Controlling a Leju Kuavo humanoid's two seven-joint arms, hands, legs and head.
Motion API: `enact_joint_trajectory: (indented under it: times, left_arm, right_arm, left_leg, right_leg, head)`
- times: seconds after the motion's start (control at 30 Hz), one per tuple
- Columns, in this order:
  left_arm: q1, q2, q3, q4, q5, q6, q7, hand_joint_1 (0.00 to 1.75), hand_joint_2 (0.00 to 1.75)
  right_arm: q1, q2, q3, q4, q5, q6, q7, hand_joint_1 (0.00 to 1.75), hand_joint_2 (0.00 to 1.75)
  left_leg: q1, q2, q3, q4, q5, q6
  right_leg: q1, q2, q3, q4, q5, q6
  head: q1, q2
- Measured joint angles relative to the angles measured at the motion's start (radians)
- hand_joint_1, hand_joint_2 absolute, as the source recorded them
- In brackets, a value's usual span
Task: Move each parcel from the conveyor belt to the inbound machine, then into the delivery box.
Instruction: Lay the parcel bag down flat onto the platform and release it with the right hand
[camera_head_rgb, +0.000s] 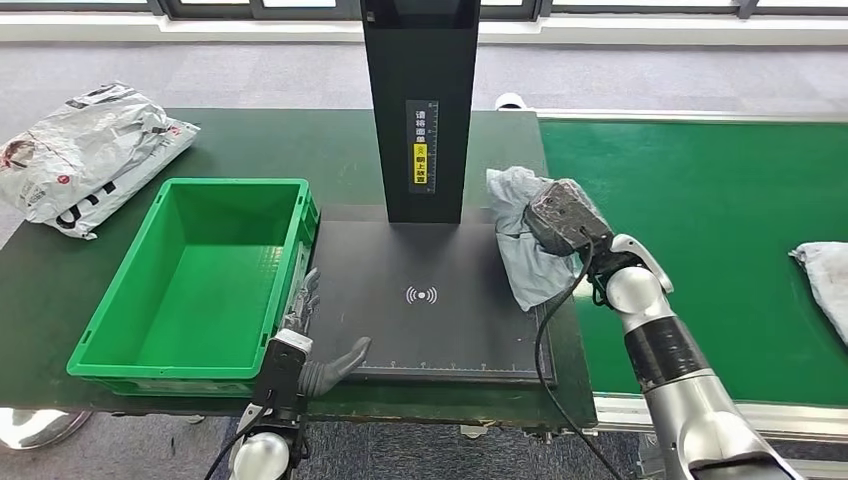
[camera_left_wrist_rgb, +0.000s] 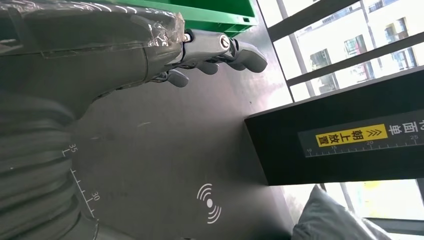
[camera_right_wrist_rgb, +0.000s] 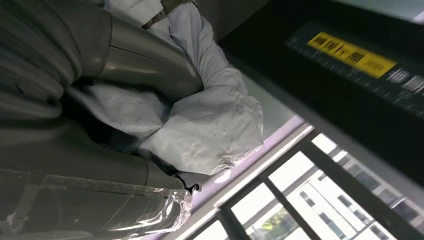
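The right hand (camera_head_rgb: 562, 215) has a soft grey parcel (camera_head_rgb: 520, 245) bunched in its grip — the right wrist view shows the wrapper (camera_right_wrist_rgb: 210, 130) crumpled between thumb and fingers. The parcel hangs at the right edge of the inbound machine's black plate (camera_head_rgb: 420, 330), partly over it and partly over the seam beside the green conveyor belt (camera_head_rgb: 700, 200). Whether its lower end touches the plate I cannot tell.

What matters next is the way inward: the scan mark (camera_head_rgb: 421, 295) lies to the robot's left of the parcel, toward the middle of the plate, in front of the black column (camera_head_rgb: 420, 110). The parcel's long axis runs roughly from the column side toward the robot, so a short sideways carry should bring it over the mark.

The left hand (camera_head_rgb: 325, 365) rests low at the plate's near left corner, fingers apart and holding nothing, just beside the green delivery box (camera_head_rgb: 110, 330). It is the nearer hand to the box — probably the one to take over for the last leg. Another parcel (camera_head_rgb: 825, 275) waits further along the belt.
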Motion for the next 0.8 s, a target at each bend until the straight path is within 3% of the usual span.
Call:
enact_joint_trajectory:
  times: [0.13, 0.47, 0.53, 0.6, 0.67, 0.8]
  left_arm:
    - [-0.007, 0.0, 0.0, 0.005, -0.001, -0.002, 0.0, 0.0, 1.75]
    - [-0.032, -0.001, 0.0, 0.03, -0.004, 0.001, 0.0, 0.0, 1.75]
    - [-0.037, -0.001, -0.001, 0.035, -0.003, 0.002, 0.0, 0.0, 1.75]
    - [-0.041, -0.002, -0.002, 0.04, -0.002, 0.001, 0.0, 0.0, 1.75]
    - [-0.044, -0.002, -0.006, 0.046, 0.0, 0.001, 0.0, 0.0, 1.75]
    - [-0.048, -0.002, -0.014, 0.059, 0.004, 0.001, 0.0, 0.0, 1.75]
  right_arm:
    - [-0.007, 0.025, 0.062, -0.018, -0.033, 0.004, 0.011, 1.75, 1.75]
    - [-0.103, 0.152, 0.194, 0.043, -0.162, -0.061, 0.039, 1.75, 1.75]
    - [-0.135, 0.18, 0.197, 0.086, -0.191, -0.074, 0.052, 1.3, 1.75]
    - [-0.169, 0.206, 0.197, 0.141, -0.223, -0.08, 0.064, 0.43, 1.75]
    - [-0.201, 0.226, 0.197, 0.198, -0.243, -0.085, 0.068, 0.0, 1.75]
    - [-0.247, 0.256, 0.197, 0.32, -0.265, -0.088, 0.07, 0.0, 1.75]
  left_leg:
    - [0.0, 0.001, 0.0, 0.0, 0.0, 0.0]
    - [0.002, 0.001, -0.001, 0.0, 0.001, -0.002]
    - [0.002, 0.001, -0.001, 0.0, 0.001, -0.002]
    - [0.002, 0.001, -0.001, 0.0, 0.001, -0.002]
    - [0.002, 0.001, -0.001, 0.0, 0.002, -0.002]
    - [0.002, 0.001, -0.001, 0.0, 0.002, -0.002]
  right_leg:
    - [0.0, 0.001, 0.0, 0.0, 0.0, 0.0]
    - [0.002, 0.001, -0.002, 0.001, 0.001, -0.002]
    - [0.002, 0.001, -0.002, 0.001, 0.001, -0.002]
    - [0.002, 0.001, -0.002, 0.001, 0.001, -0.002]
    - [0.002, 0.001, -0.002, 0.001, 0.001, -0.002]
    - [0.002, 0.001, -0.002, 0.001, 0.002, -0.003]
  head:
    - [0.0, 0.0]
    - [0.0, 0.0]
    - [0.0, 0.0]
    - [0.0, 0.0]
    - [0.0, 0.0]
    - [0.0, 0.0]
